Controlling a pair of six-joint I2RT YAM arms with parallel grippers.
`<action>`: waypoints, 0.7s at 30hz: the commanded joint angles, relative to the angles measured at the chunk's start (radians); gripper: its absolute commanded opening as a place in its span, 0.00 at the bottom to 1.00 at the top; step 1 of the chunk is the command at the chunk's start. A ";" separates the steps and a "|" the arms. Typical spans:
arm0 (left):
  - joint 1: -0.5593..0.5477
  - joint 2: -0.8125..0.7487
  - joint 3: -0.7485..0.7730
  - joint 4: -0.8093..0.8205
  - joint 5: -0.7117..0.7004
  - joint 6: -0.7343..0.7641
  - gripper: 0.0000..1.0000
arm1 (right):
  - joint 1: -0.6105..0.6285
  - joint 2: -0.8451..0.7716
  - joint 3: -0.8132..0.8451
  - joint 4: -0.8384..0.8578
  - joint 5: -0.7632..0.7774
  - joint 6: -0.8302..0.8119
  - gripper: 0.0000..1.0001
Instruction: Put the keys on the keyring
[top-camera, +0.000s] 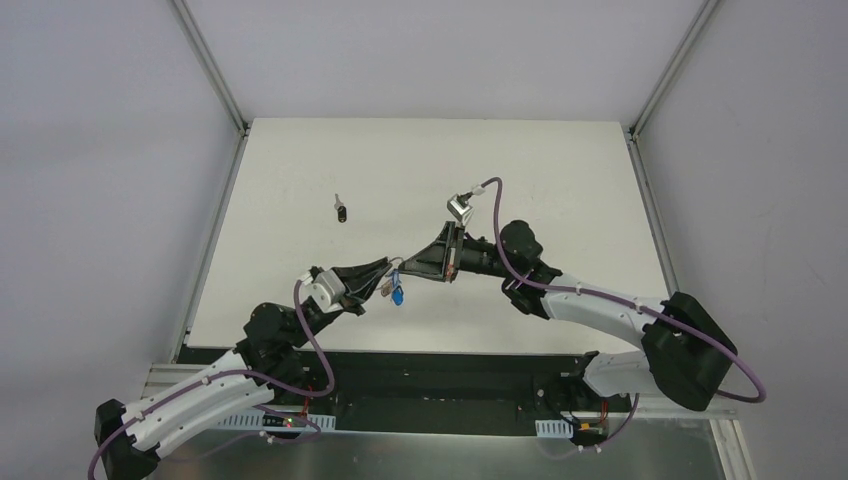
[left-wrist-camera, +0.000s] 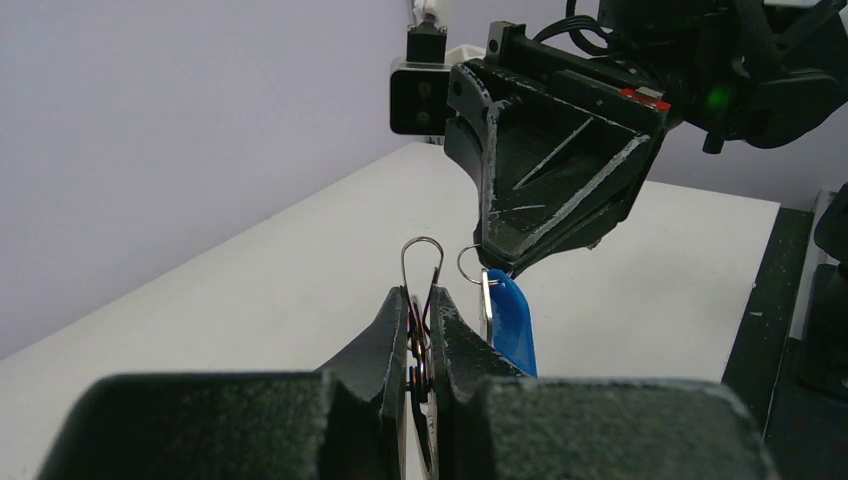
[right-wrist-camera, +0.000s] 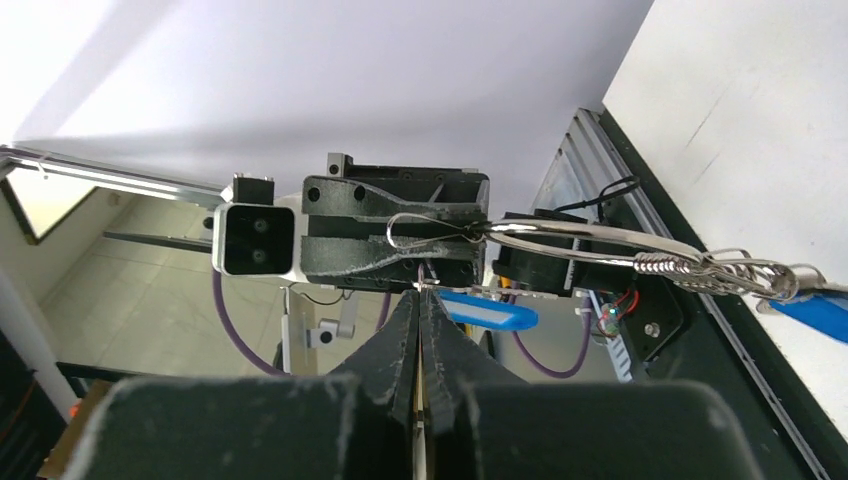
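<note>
While the left pincer clamps the keyring, the right pincer (tips together) pinches a key.

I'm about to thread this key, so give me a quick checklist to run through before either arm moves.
1. Left gripper shut on the keyring: ok.
2. Right gripper shut on the blue-headed key: ok.
3. Key threaded onto the keyring: not ok, it hangs beside the loop.
4. Keyring's split facing the key: cannot tell.
5. Spare key lying on the table, away from both arms: ok.
</note>
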 joint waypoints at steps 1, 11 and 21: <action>-0.008 0.005 -0.009 0.143 0.050 0.026 0.00 | 0.000 0.019 -0.011 0.199 -0.002 0.086 0.00; -0.007 0.004 -0.016 0.166 0.066 0.030 0.00 | 0.003 0.069 -0.005 0.272 -0.001 0.136 0.00; -0.007 0.001 -0.020 0.170 0.060 0.030 0.00 | 0.021 0.092 0.003 0.293 -0.009 0.147 0.00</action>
